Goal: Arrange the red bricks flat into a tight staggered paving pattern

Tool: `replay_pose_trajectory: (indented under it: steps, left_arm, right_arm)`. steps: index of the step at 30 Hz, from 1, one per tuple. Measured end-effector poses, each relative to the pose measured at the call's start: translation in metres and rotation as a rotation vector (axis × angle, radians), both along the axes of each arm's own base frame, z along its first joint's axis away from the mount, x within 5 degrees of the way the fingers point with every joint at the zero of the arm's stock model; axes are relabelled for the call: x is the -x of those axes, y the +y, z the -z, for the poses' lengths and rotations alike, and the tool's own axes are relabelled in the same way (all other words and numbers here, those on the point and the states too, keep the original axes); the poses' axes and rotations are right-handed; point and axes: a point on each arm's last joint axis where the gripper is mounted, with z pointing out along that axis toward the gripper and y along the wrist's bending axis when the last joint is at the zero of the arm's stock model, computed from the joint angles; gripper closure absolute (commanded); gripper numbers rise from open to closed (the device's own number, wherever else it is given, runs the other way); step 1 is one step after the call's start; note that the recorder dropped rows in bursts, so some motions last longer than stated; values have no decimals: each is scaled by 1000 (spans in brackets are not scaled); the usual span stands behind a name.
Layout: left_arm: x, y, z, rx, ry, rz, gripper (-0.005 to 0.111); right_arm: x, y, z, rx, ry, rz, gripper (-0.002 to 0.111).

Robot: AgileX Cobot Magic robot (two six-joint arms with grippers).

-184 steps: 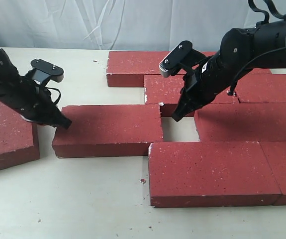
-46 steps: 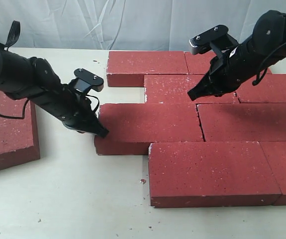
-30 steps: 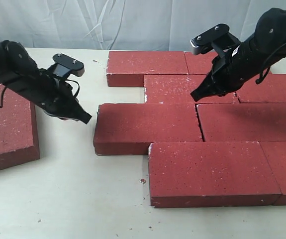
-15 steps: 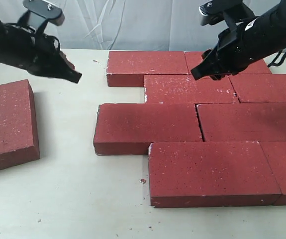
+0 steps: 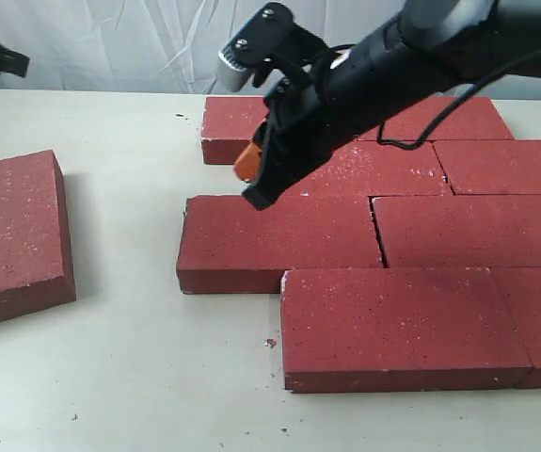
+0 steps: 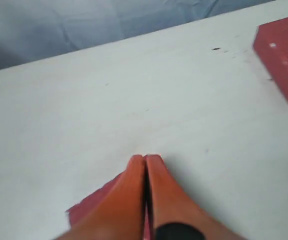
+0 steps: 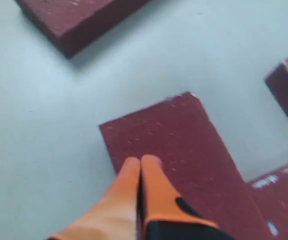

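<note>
Dark red rough rectangular paving bricks point(image 5: 383, 320): most laid flat in staggered rows, joints tight, on right of pale tabletop point(image 5: 138, 377). One loose brick point(image 5: 16, 235) far left, well apart, not yet joined. That's what's left. R gripper point(image 7: 140, 161) tips together, empty, above mid-row brick point(image 5: 279, 235). L gripper point(image 6: 145, 159) tips together, empty.

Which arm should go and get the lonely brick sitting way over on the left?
Probably the right. The left gripper is on the same side as the loose brick but is drawing back, raised behind it. The right gripper is shut and hangs above the laid bricks, but it is already swinging left.
</note>
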Motion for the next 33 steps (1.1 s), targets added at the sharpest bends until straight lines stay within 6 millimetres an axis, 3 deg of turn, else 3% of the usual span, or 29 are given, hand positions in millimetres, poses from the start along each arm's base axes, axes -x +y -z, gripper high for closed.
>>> replay_pose_trajectory:
  steps: [8,19,25,33]
  left_arm:
    - [-23,38,40,-145,230,-114,107]
    - [-81,48,84,-154,332,-141,107]
    - [-105,52,110,-158,412,-139,107]
    - [-115,52,140,-141,477,-137,107]
  right_arm:
    - [3,80,8,3,96,-247,109]
    - [31,185,74,68,148,-477,109]
    - [43,216,100,121,105,-560,109]
    - [34,227,127,137,51,-537,109]
